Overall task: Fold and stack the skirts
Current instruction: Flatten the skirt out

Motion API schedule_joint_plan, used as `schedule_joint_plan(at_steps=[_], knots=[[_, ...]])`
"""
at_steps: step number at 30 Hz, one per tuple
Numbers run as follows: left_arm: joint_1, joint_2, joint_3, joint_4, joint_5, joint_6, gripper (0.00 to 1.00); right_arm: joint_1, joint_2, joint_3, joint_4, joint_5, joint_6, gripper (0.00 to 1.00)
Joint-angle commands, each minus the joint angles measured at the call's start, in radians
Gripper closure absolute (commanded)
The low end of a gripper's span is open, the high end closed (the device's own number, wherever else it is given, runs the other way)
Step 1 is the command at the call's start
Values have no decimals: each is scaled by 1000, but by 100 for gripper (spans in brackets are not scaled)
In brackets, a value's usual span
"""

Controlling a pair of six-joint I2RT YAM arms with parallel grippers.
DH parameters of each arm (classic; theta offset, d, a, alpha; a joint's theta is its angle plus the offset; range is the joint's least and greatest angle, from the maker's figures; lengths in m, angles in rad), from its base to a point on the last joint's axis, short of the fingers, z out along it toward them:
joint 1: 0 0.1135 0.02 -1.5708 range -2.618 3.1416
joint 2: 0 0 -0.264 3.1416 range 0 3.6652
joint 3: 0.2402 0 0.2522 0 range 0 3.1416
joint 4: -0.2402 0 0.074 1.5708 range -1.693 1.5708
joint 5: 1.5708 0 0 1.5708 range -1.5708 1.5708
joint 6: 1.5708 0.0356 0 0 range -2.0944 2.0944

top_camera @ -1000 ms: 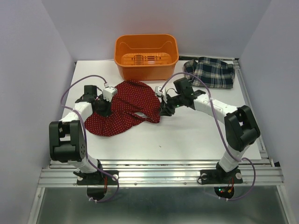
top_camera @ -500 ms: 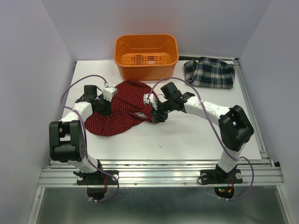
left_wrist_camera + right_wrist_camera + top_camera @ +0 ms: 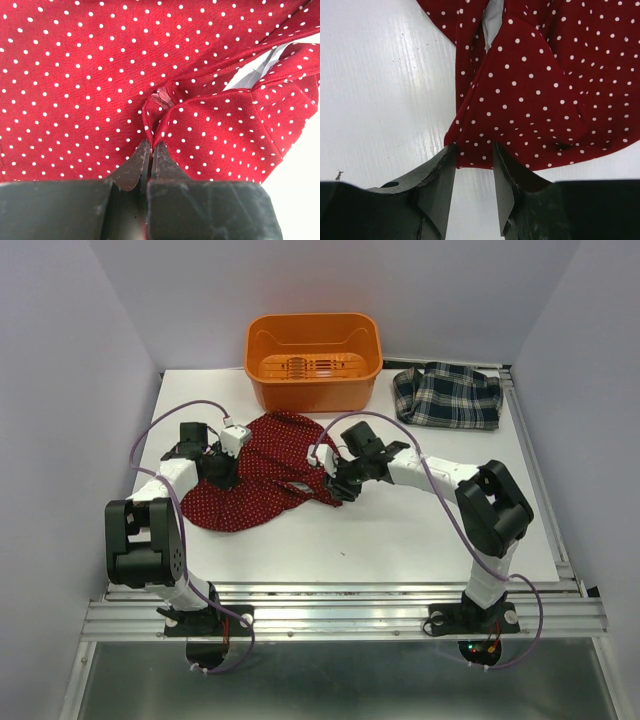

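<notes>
Dark red cloth skirt with tiny white dots: lying rumpled on the left half of the white table, its long axis running diagonally from the near-left up toward the middle of the far edge.
Left gripper: fingers pressing together, pinching a raised fold of the red skirt.
Right gripper: fingers standing spread, the skirt's right hem corner hanging between the tips.
Hidden: in the top view both arms are covering the gripping spots.
Wrist and top views: a pale lining is peeking out between folds.
Green-navy-white plaid skirt: sitting bunched at the far right corner, well apart.
Orange plastic bin: standing at the far edge, just beyond the red skirt.
</notes>
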Motion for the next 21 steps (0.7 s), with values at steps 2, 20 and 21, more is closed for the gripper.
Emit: schedule_joint_plan(at_steps=[2,20,21], knots=[[4,-22,11,18,20,12,100,12,-13,5,19,-20,5,59],[7,-27,3,19,29,18,100,31,-35,-47,52,37,-2,59],[7,-27,5,18,30,18,100,40,-30,-57,69,61,-5,62]])
